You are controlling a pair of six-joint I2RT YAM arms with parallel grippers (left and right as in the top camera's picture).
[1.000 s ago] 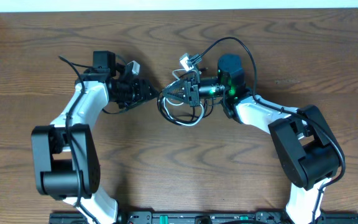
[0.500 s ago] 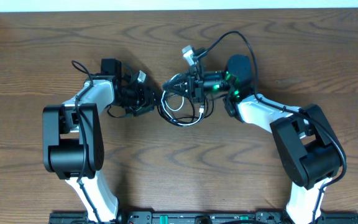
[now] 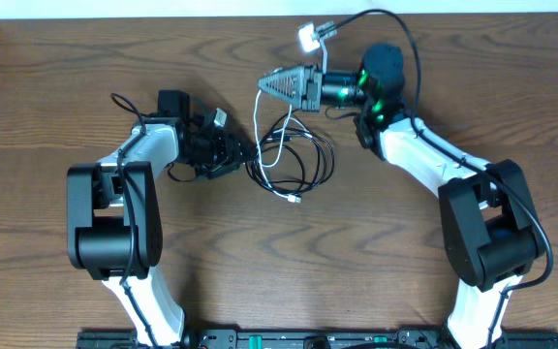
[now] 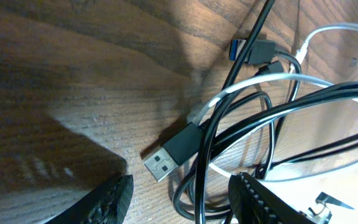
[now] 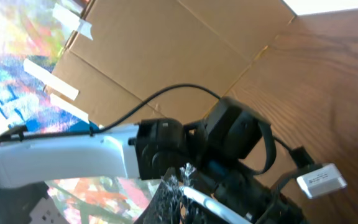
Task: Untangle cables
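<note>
The cables lie in a loose tangle mid-table. Black cables (image 3: pixel 314 161) form loops, and a white cable (image 3: pixel 258 121) rises out of them. My right gripper (image 3: pixel 267 84) is lifted beyond the tangle and shut on the white cable (image 5: pixel 199 200); the cord hangs down to a small plug (image 3: pixel 294 199) on the wood. My left gripper (image 3: pixel 243 155) sits low at the tangle's left edge, open. In the left wrist view, black cable loops (image 4: pixel 194 186) pass between its fingers (image 4: pixel 114 198), and a black USB plug (image 4: pixel 166 157) lies just ahead. A blue-tipped plug (image 4: pixel 238 48) lies farther off.
A white camera sits at the end of the right arm's own thick wire near the table's far edge. A cardboard box (image 5: pixel 166 50) stands past the left end of the table. Both arm bases stand at the near edge.
My right gripper has risen and moved toward the far edge with the white cable, drawing it out of the black loops. The left arm sank lower at the tangle early on, then held still.
</note>
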